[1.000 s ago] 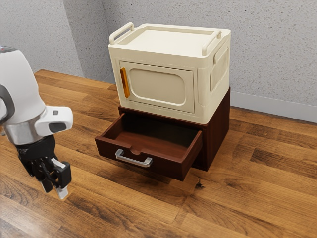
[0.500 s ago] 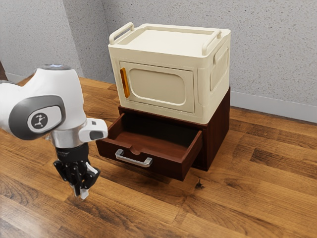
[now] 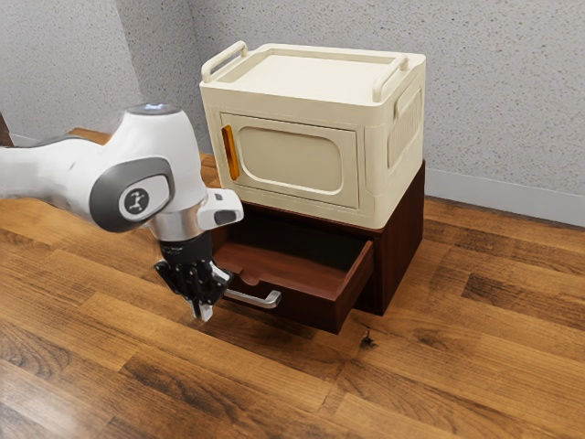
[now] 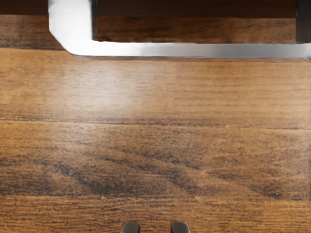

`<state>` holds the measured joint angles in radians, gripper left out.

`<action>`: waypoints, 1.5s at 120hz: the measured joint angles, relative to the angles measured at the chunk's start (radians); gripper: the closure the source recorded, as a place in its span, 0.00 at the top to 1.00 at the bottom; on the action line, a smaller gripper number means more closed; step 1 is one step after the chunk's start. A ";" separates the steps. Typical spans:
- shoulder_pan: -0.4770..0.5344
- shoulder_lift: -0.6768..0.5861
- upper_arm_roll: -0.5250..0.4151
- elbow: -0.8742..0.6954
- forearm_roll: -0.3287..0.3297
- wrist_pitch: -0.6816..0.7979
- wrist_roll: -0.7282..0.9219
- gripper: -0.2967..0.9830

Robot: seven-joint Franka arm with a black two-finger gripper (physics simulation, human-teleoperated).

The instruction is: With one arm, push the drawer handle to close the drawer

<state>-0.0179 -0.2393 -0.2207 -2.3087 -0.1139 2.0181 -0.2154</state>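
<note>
My gripper (image 3: 201, 313) is at the near left of the drawer, pointing down in front of the handle's left end. In the wrist view both fingertips of the gripper (image 4: 155, 228) stand a little apart, with only wood surface between them. The brown drawer (image 3: 306, 309) is pulled out of its cabinet. Its silver handle (image 3: 271, 299) is partly hidden behind my fingers. Ahead of the fingertips, the handle (image 4: 194, 50) crosses the wrist view, with a visible gap from them. Part of the dark drawer front (image 4: 194, 7) lies beyond it.
A cream box (image 3: 297, 110) with an orange door handle (image 3: 230, 153) sits on the brown cabinet (image 3: 402, 238). The wooden surface (image 3: 457, 366) extends around them, and a grey wall (image 3: 503, 101) stands behind.
My arm and gripper have moved toward the exterior view's right, from well away from the drawer to just in front of the handle's left end. The drawer has stayed where it was.
</note>
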 joint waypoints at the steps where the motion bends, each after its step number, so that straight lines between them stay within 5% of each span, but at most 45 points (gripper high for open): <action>1: 0.000 0.006 0.000 0.005 0.001 0.002 0.000 0.22; 140: 0.004 0.516 0.017 0.512 0.175 0.190 0.019 0.22; 154: 0.019 0.534 0.014 0.533 0.184 0.193 0.145 0.21; 166: 0.013 0.391 -0.018 0.377 0.160 0.196 0.128 0.24; 180: -0.037 0.123 -0.054 0.218 0.050 0.111 0.071 0.39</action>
<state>-0.0552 -0.1164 -0.2749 -2.0909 -0.0634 2.1292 -0.1444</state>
